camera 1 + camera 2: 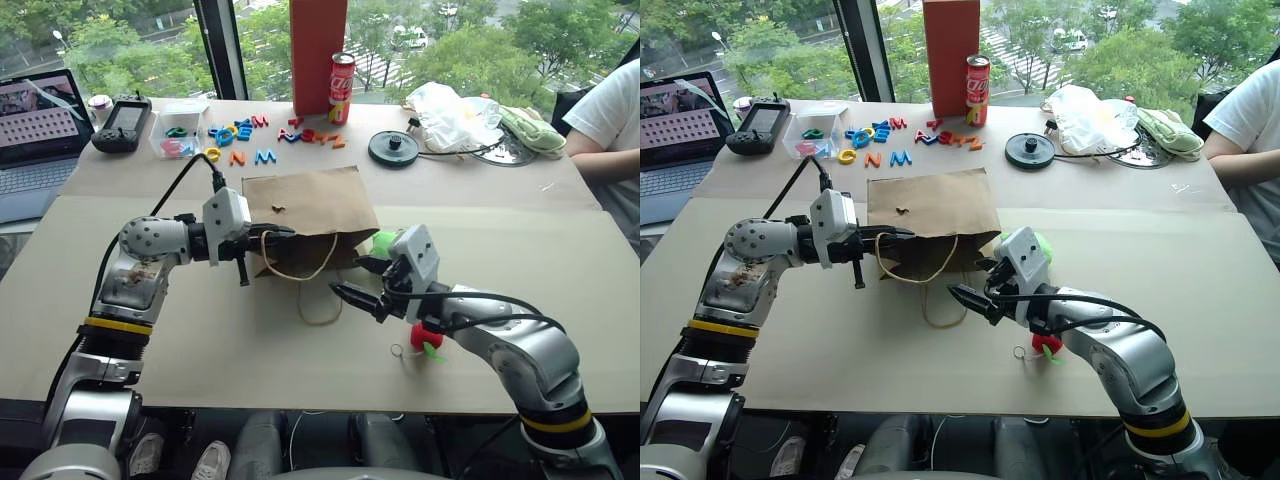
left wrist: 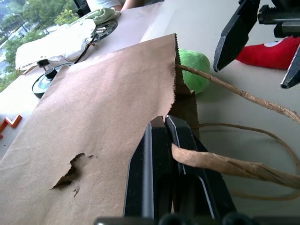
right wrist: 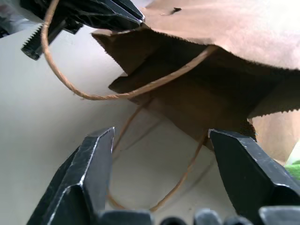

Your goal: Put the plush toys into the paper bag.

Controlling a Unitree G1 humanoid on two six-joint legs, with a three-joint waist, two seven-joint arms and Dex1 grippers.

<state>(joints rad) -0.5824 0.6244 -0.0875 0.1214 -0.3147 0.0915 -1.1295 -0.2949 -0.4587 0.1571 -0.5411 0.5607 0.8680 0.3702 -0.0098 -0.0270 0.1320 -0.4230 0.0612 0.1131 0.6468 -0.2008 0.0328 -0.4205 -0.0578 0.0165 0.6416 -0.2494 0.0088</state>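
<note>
The left gripper is clenched on the paper bag's top edge to lift its mouth, while the right gripper, jaws apart, moves near the green toy and red toy on the table.

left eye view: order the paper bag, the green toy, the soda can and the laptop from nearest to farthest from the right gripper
From the right gripper:
1. Green toy, just behind it beside the bag's mouth.
2. Paper bag, to its left; too close to the toy to rank firmly.
3. Soda can, far edge by the window.
4. Laptop, far left corner.
</note>
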